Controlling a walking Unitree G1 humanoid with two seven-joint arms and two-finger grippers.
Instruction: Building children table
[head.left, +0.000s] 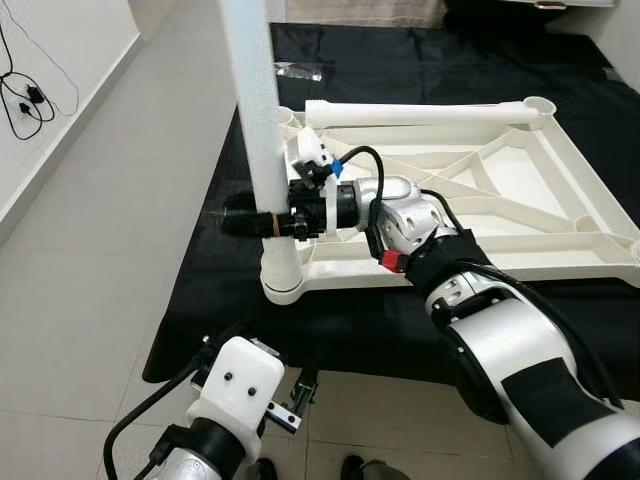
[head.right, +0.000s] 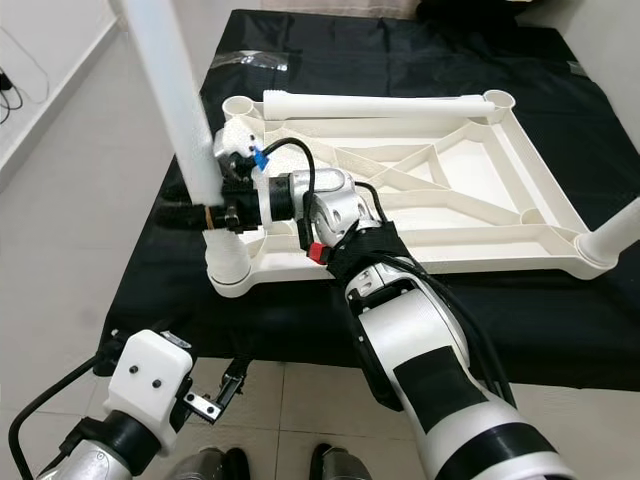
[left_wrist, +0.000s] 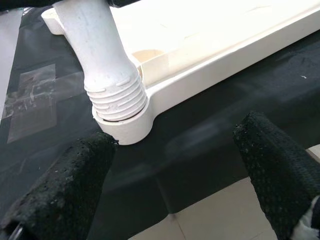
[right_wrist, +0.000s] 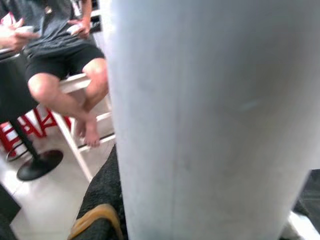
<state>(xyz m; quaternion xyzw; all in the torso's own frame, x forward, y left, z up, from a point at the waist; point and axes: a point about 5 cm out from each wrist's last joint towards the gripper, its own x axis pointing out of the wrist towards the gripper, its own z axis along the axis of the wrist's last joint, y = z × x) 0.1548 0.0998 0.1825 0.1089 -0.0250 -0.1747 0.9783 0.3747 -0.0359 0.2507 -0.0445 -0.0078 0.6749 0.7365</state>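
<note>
Left gripper (left_wrist: 175, 165): hung low at seven o'clock over the floor tiles (head.left: 90, 290), fingers (left_wrist: 65, 185) spread wide, holding nothing. Table leg (head.left: 258, 110): upright at ten o'clock, its threaded end seated in the corner socket (head.left: 283, 277) of the overturned white tabletop (head.left: 480, 190) lying on a black mat (head.left: 400, 70). Right gripper (head.left: 250, 224): at centre, fingers clamped around the leg just above the socket.

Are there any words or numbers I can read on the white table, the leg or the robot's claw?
None: no readable words or numbers anywhere.
White table top: plain plastic, no text.
Upright leg, held by the right claw: blank.
Left claw: plain black pads, no label.
Black mat: a clear patch of tape, no lettering.
</note>
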